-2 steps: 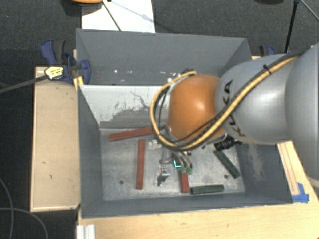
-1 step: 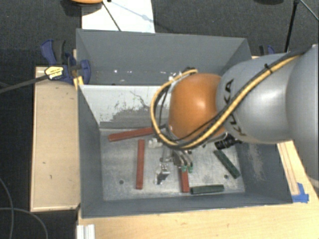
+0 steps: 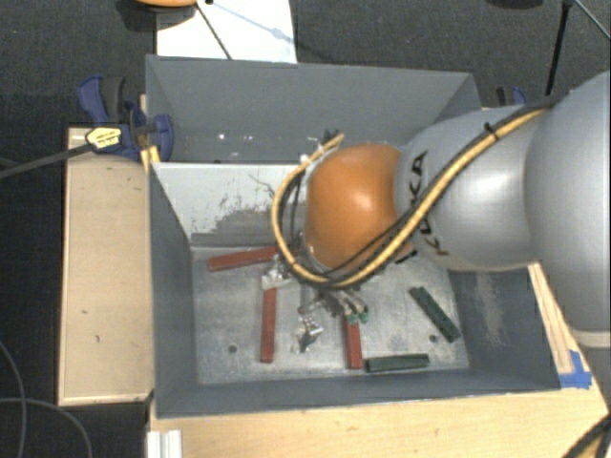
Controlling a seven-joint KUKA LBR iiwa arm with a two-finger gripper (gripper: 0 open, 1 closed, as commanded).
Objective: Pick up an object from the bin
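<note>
the orange wrist cover (image 3: 353, 213) tops the end effector (image 3: 308, 332), grip unreadable, among red sticks (image 3: 268, 324) and green sticks (image 3: 396, 362) in the bin (image 3: 172, 284).

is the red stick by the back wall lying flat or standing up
Lying flat: the red stick stretches full length across the bin floor.
</note>
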